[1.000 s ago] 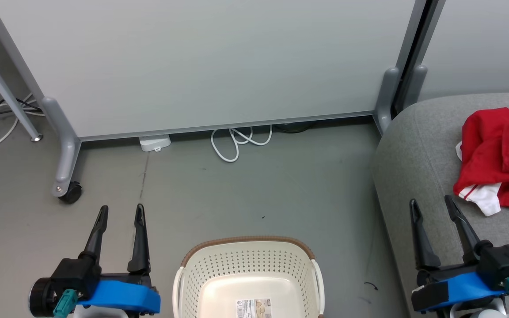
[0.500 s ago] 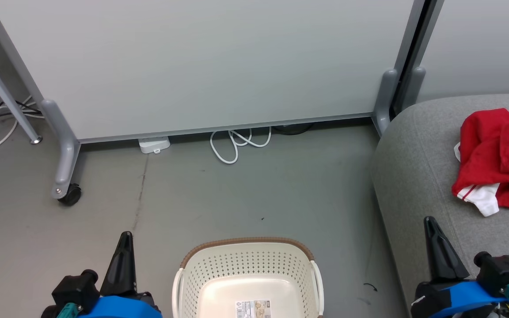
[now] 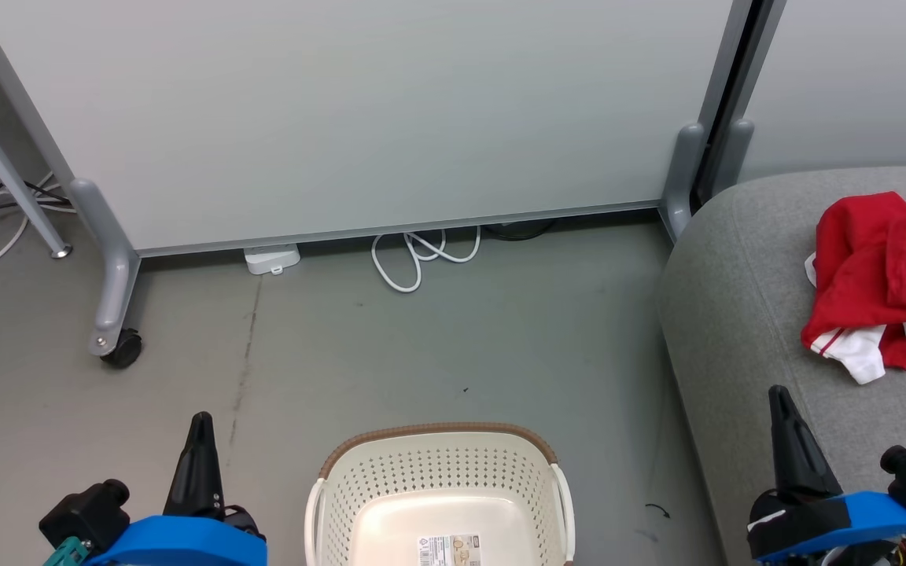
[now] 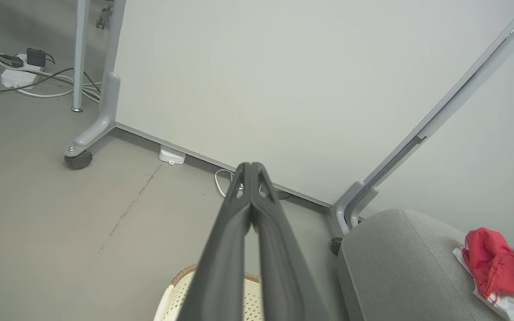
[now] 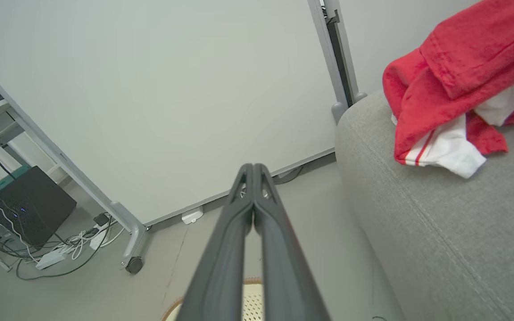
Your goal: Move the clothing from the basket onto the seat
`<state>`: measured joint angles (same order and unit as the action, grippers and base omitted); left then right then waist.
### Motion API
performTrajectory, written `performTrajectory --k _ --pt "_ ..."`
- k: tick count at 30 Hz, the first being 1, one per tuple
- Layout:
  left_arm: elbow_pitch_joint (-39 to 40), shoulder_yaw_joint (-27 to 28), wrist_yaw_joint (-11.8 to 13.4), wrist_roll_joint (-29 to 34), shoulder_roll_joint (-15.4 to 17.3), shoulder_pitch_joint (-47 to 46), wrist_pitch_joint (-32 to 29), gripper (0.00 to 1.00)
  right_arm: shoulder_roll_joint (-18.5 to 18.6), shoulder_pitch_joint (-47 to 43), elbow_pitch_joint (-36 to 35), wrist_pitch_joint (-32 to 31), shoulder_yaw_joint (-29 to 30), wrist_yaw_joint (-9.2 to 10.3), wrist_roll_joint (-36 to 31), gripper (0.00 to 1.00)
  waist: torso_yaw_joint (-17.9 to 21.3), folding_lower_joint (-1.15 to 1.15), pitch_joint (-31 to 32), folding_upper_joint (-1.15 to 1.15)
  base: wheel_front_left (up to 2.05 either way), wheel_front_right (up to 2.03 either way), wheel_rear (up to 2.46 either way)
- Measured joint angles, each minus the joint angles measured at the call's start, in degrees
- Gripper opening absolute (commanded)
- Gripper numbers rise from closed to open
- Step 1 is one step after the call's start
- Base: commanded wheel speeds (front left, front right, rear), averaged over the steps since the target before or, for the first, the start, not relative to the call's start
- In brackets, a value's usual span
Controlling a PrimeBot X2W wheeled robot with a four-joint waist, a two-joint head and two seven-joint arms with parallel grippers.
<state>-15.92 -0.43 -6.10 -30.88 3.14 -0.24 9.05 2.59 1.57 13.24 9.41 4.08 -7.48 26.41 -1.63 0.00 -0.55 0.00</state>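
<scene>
My left gripper [image 3: 201, 428] and right gripper [image 3: 779, 401] are pinched tight, empty. The basket [image 3: 437, 434] sits between them, clothing [image 3: 866, 267] on the seat [image 3: 736, 330] just past the right.

Cropped by the bottom edge of the head view: the basket [image 3: 437, 464], near part out of frame. Too small to read: print on its label sticker [image 3: 450, 546]. Cut by the right edge: the clothing [image 3: 870, 267] and the seat [image 3: 736, 330], folds hiding the heap's underside.
</scene>
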Motion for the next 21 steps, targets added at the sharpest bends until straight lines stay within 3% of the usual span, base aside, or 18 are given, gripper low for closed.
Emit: performTrajectory --k 21 --pt "0.49 1.91 -0.43 -17.47 -0.12 -1.51 -4.43 0.00 0.00 0.91 0.18 -4.41 0.64 0.01 18.76 0.00 0.33 0.00 0.07 0.00 0.00 0.00 0.00"
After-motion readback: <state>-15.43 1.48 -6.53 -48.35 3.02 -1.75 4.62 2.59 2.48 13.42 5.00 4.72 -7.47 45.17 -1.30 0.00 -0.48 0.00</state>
